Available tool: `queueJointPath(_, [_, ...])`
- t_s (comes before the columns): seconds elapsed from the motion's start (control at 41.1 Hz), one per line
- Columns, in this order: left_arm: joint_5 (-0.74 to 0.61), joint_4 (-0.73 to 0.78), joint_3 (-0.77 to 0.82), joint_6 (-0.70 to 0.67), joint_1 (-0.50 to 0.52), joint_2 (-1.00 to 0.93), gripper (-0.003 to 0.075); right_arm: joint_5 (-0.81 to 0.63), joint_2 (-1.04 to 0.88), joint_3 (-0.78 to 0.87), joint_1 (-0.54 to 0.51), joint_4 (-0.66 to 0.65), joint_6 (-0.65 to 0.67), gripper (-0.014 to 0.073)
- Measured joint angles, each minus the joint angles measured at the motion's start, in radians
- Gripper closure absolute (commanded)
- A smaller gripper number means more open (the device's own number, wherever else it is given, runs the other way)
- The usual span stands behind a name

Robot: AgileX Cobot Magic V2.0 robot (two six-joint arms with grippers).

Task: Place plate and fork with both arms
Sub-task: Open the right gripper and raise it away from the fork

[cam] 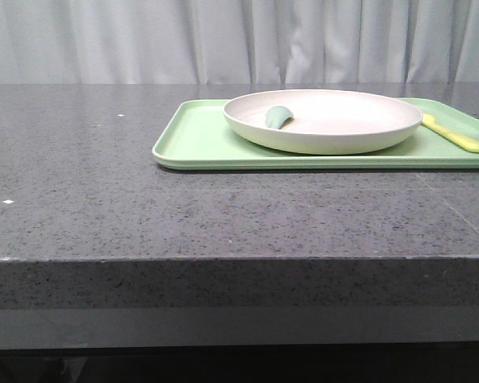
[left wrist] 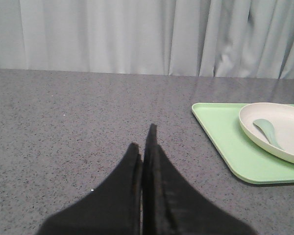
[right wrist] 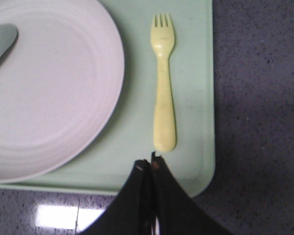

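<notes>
Plate and fork both rest on a flat light green tray, which sits on a dark grey speckled table in front of pale curtains.

Going from left to right in the front view: the left part of the table comes first, then the tray begins near the middle and runs off the right edge. The cream plate lies on the tray, taking up most of its width. A muted green spoon lies inside the plate, toward its left side. Just beside the plate on the right, the small yellow fork lies flat on the tray, separate from the plate.

Neither arm shows in the front view. In the left wrist view, the left gripper hangs over the table well apart from the tray, its two black fingers pressed together with nothing between them. The tray's corner, the plate and the spoon show off to one side.

In the right wrist view, the right gripper is above the tray's near edge, fingers closed against each other and empty. Its tips are well above the tray and only appear beside the end of the fork's handle; they do not touch it. The fork's tines point away from the gripper, and the plate lies beside the fork.
</notes>
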Motion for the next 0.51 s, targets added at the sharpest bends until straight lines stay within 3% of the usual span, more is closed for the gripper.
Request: queueJointPath(0.511, [0.0, 0.0, 0.0, 0.0, 0.0, 0.0, 0.0738, -0.274, -0.661, 0.584, 0.004, 0.0, -0.022, 0.0711])
